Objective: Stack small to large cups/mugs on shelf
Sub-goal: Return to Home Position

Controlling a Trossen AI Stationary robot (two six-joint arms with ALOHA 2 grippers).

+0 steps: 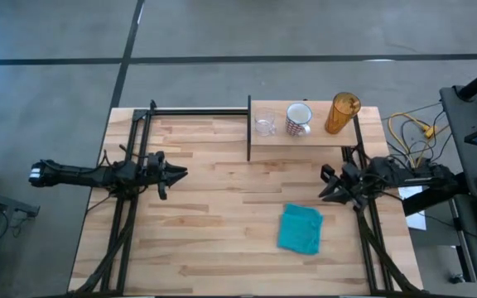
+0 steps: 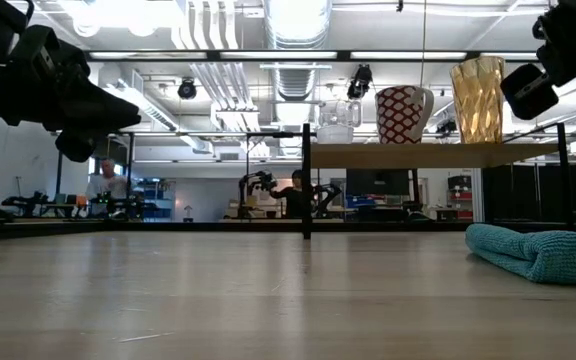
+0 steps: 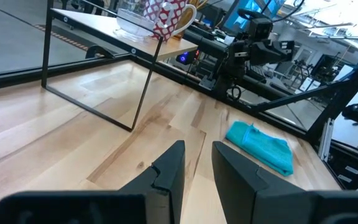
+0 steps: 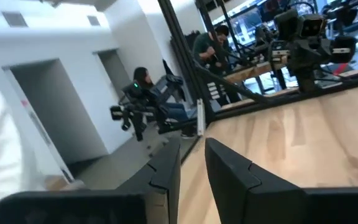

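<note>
The shelf point(image 1: 305, 139), a small light-wood board on thin black posts, stands at the table's far right. On its board stand, left to right, a tiny clear glass cup point(image 1: 264, 125), a white speckled mug point(image 1: 298, 119) and a tall amber tumbler point(image 1: 342, 113). They also show in the low view: cup point(image 2: 336, 122), mug point(image 2: 401, 113), tumbler point(image 2: 478, 98). My left gripper point(image 1: 182, 173) hovers over the table's left half, narrowly open and empty. My right gripper point(image 1: 325, 184) hovers near the shelf's near right post, narrowly open and empty.
A teal cloth point(image 1: 301, 228) lies folded on the table in front of the shelf, near my right gripper. Black frame rails run along the far and side edges of the table. People sit in the room beyond the table point(image 2: 296, 195).
</note>
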